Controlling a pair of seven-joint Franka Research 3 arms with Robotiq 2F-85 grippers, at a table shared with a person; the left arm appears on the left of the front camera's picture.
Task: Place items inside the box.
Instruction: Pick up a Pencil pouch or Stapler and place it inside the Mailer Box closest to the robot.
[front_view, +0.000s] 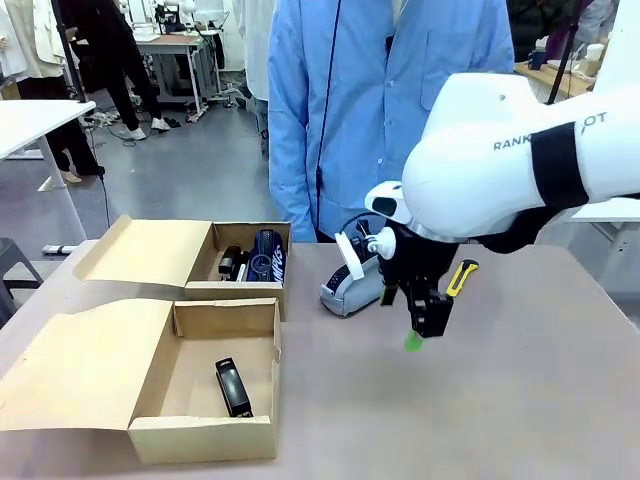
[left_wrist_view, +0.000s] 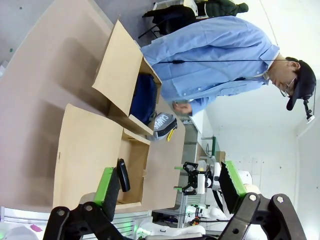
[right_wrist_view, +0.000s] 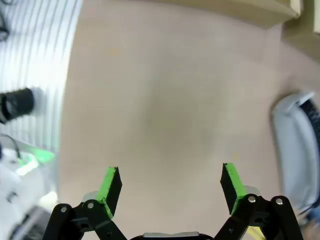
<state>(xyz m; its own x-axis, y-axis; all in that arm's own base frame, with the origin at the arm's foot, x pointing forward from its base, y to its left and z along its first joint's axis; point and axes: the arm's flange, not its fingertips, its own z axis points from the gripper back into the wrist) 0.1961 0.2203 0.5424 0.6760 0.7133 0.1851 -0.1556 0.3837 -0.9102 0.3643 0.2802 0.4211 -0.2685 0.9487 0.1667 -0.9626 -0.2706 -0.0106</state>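
Observation:
Two open cardboard boxes stand at the table's left. The near box (front_view: 205, 437) (left_wrist_view: 135, 165) holds a black stapler (front_view: 233, 387) (left_wrist_view: 123, 175). The far box (front_view: 240, 290) (left_wrist_view: 120, 75) holds a navy pouch (front_view: 268, 255) (left_wrist_view: 144, 97) and another black stapler (front_view: 231, 263). A grey zippered pouch (front_view: 350, 285) (left_wrist_view: 164, 125) (right_wrist_view: 297, 150) lies on the table right of the far box. My right gripper (front_view: 420, 330) (right_wrist_view: 171, 182) hangs open over bare table, just right of the grey pouch. My left gripper (left_wrist_view: 170, 182) is open and empty, high off to the side of the boxes.
A yellow-and-black handled tool (front_view: 461, 277) (left_wrist_view: 171, 134) lies behind my right gripper. A person in a blue shirt (front_view: 380, 100) stands at the far side of the table. Both box lids (front_view: 80, 360) lie folded out to the left. Bare tabletop (front_view: 520, 400) spreads to the right.

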